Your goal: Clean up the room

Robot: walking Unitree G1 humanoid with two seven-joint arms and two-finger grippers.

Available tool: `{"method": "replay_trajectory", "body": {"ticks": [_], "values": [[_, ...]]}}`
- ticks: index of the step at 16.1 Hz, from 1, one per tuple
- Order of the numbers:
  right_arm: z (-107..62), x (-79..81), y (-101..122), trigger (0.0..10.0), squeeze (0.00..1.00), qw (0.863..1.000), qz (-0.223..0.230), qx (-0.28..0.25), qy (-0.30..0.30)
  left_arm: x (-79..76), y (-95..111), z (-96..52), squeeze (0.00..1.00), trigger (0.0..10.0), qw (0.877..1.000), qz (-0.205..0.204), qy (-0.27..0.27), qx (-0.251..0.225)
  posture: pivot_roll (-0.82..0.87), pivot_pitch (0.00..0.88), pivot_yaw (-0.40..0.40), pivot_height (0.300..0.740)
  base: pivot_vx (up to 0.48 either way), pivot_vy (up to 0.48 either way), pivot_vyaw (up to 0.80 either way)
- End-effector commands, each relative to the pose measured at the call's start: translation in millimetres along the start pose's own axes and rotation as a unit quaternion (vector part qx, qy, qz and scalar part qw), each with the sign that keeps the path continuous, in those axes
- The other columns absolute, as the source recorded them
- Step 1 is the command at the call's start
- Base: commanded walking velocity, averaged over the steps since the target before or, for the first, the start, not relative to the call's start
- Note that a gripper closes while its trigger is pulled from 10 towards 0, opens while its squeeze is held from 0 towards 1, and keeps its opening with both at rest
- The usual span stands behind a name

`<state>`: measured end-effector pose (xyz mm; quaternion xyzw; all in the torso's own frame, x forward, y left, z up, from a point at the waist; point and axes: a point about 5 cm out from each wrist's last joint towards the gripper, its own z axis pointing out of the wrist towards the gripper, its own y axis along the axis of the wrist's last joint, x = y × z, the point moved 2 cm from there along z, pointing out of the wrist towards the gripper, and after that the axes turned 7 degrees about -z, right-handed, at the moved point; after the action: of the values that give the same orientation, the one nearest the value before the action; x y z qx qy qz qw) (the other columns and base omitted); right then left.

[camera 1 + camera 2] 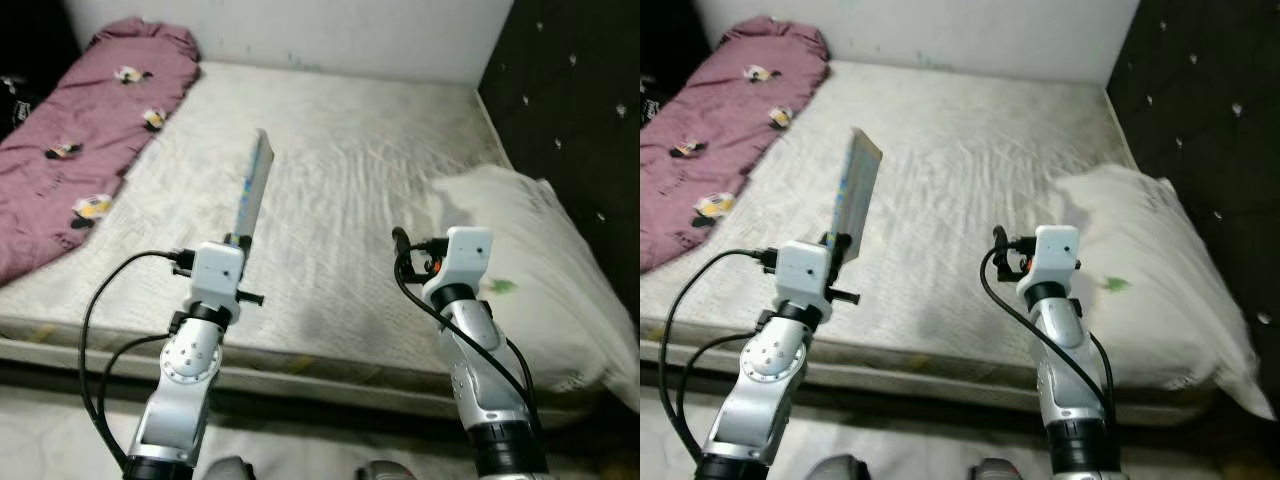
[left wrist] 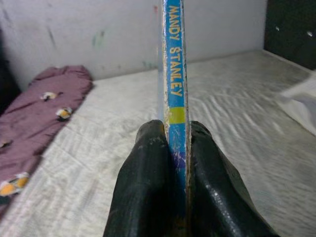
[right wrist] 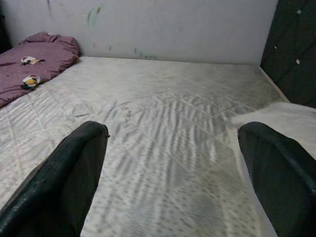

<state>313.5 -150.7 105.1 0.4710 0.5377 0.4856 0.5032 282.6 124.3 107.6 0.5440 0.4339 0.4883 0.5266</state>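
Left tool (image 2: 175, 148) is clamped on the lower end of a thin book (image 1: 254, 187), its two black fingers (image 2: 148, 182) pressed against either cover so the blue spine, lettered "MANDY STANLEY" in yellow, faces the wrist camera. That book stands nearly upright, tilted slightly, raised above the near half of the bed (image 1: 340, 170) and touching nothing but the fingers. Right tool (image 3: 173, 168) hangs over the bed's near edge with its fingers spread wide apart and nothing between them; beyond them lies the pale quilted mattress cover. A white pillow (image 1: 530, 270) rests on the bed's right side, against the dark tufted headboard (image 1: 570, 90), with a small green scrap (image 1: 503, 287) on its surface just beside the right arm. Along the left side a maroon blanket (image 1: 80, 140) with small patterned patches lies bunched lengthwise, reaching up toward the light wall (image 1: 330, 30) behind the bed.
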Motion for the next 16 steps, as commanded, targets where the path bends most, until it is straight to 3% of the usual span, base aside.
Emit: {"method": "replay_trajectory", "body": {"ticks": [1,7,16], "values": [[-0.9,-8.1,0.7,10.0,0.00,1.000,-0.005,-0.002,-0.014,-9.8,13.9,3.6,0.00,10.0,0.999,-0.005,-0.016,-0.030,-0.02,0.024,-0.014,0.740,0.000,-0.304,0.00],[-0.2,-9.6,1.3,10.0,0.00,1.000,-0.008,-0.002,-0.016,-10.5,16.6,2.6,0.00,10.0,0.998,-0.035,-0.035,-0.038,-0.02,0.026,-0.016,0.740,0.000,-0.051,0.00],[-0.5,-9.8,1.0,10.0,0.00,1.000,-0.009,-0.001,-0.016,-13.0,17.6,1.3,0.00,10.0,0.997,-0.046,-0.050,-0.038,-0.02,0.033,-0.016,0.740,0.339,0.000,0.00]]}}
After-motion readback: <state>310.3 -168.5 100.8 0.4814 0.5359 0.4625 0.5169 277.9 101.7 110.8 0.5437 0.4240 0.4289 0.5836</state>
